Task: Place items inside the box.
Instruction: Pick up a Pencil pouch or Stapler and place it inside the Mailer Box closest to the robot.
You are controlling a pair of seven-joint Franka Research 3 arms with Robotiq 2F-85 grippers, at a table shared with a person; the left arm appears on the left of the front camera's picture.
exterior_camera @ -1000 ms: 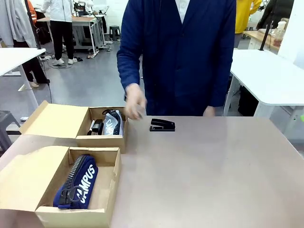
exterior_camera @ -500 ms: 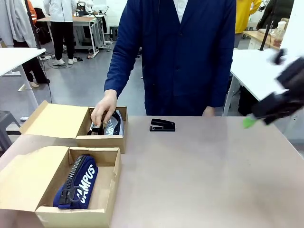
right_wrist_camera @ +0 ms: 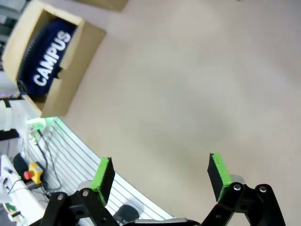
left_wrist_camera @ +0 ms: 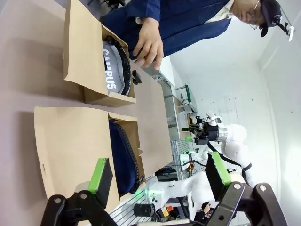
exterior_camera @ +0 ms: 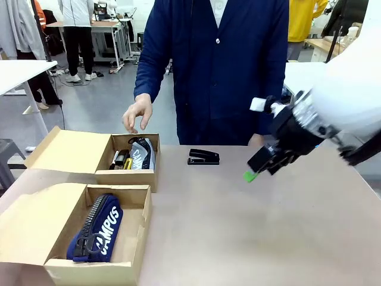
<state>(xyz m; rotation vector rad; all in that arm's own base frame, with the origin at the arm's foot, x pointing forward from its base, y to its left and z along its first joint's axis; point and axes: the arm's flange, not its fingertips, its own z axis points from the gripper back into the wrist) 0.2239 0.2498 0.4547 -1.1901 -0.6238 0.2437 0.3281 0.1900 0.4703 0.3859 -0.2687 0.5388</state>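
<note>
Hovering over the table (exterior_camera: 268, 238) near the stapler (exterior_camera: 203, 157), right end effector (right_wrist_camera: 161, 174) spread, empty.

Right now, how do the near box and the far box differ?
The near box holds a navy pouch lettered CAMPUS; the far box holds a grey pouch with small black and yellow tools beside it. The near box sits at the robot's edge; the far box lies toward the person, whose hand hovers above it. Both are open brown cardboard boxes.
</note>
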